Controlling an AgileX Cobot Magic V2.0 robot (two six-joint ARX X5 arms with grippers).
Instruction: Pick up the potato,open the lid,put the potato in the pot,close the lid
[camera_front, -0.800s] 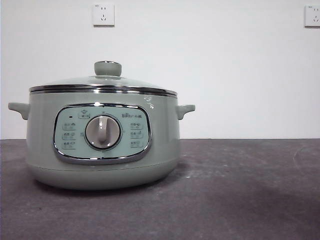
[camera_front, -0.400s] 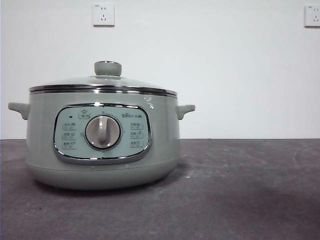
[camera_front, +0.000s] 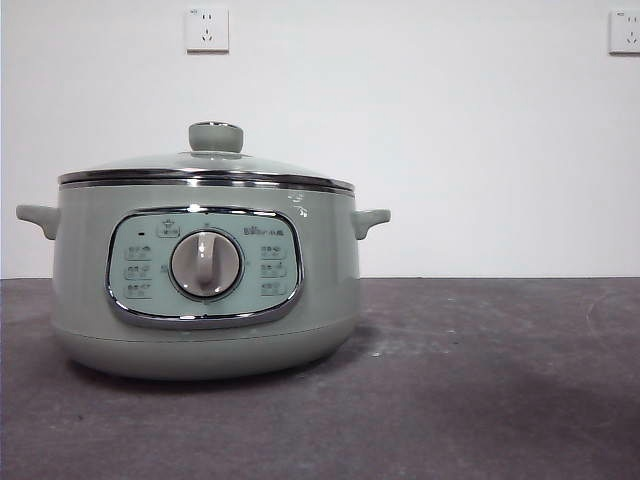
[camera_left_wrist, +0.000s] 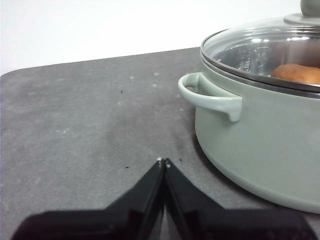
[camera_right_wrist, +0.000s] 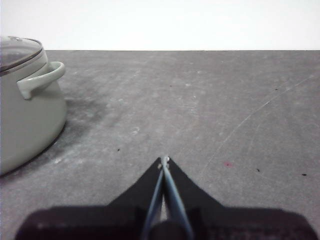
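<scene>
The dark grey, scuffed desk (camera_front: 480, 380) runs back to a plain white wall with two sockets (camera_front: 207, 29). Both the left pincer (camera_left_wrist: 163, 161) and right pincer (camera_right_wrist: 164, 160) hang pressed together above the desk, beside the sage-green pot (camera_front: 205, 270), dial frontward. Its glass lid (camera_left_wrist: 260, 47) sits closed over the orange-brown potato (camera_left_wrist: 299, 74) inside.

Potato (camera_left_wrist: 298, 73) half cut off (under lid (camera_left_wrist: 260, 50)).
</scene>
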